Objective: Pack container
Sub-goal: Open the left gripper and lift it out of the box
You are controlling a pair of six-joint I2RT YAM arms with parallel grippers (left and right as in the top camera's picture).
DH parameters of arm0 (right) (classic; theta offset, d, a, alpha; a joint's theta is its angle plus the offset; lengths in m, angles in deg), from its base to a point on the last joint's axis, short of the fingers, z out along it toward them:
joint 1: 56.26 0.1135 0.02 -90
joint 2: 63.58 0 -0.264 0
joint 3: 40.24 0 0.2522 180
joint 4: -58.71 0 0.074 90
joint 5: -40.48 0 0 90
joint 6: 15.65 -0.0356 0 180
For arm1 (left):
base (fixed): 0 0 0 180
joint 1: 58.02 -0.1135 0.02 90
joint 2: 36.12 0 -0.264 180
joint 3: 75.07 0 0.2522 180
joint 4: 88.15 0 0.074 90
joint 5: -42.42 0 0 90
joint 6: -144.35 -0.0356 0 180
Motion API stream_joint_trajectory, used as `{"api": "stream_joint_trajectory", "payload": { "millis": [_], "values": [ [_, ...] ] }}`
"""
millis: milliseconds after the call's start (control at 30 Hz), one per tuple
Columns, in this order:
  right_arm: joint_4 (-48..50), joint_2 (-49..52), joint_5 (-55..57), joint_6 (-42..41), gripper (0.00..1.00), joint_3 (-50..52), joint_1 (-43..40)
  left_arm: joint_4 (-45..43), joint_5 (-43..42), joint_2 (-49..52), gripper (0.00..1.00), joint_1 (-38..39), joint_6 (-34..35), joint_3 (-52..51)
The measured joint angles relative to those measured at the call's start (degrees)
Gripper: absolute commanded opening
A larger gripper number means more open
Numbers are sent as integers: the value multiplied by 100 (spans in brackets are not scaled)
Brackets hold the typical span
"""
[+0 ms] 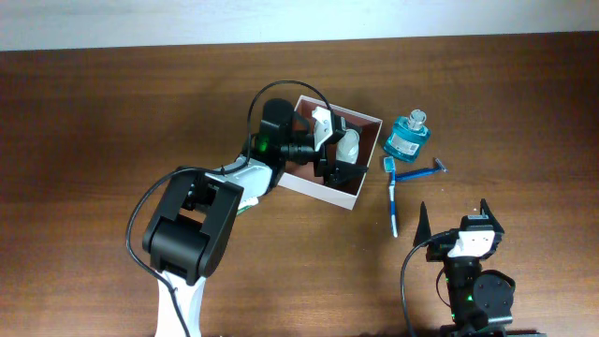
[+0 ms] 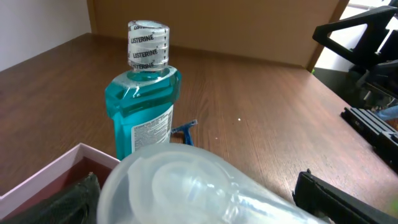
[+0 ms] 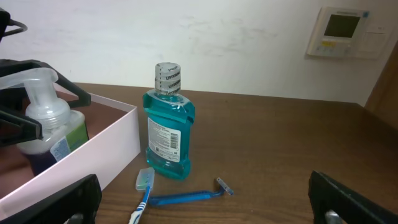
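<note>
white container (image 1: 316, 190): sits mid-table, open top up, reddish-brown inside, just left of the mouthwash bottle (image 1: 407, 138).
how it will handle: probably light and thin-walled. it looks stiff at the corners, but the walls may bow, and it may slide on the wood if nudged.
where to hold it: by the rim near a corner, or better, leave it standing and fill it from above.
left gripper (image 1: 339, 148): over the container, open around a pump bottle (image 3: 46, 118) whose base is down between the walls.
pump bottle: smooth clear plastic, likely top-heavy at the pump, so hold the body, not the nozzle.
right gripper (image 1: 453, 211): fingers spread wide, holding nothing, near the table's front edge, well apart from the container.
left to pack: mouthwash bottle, toothbrush (image 1: 393, 201), razor (image 1: 421, 171) — all lie right of the container.
mouthwash bottle: likely heavy with liquid and slick — grip across the body.
</note>
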Motion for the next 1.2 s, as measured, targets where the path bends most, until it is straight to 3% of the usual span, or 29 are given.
{"api": "stream_joint_trajectory", "payload": {
  "millis": [633,1100,1200],
  "values": [
    [0,0,-2,0,99,0,0,-304,-17,0,93,-616,304,0],
    [0,0,0,-2,99,0,0,-229,-2,-11,93,-632,481,0],
    [-2,0,0,0,98,0,0,59,0,-107,98,-634,483,0]
  ]
}}
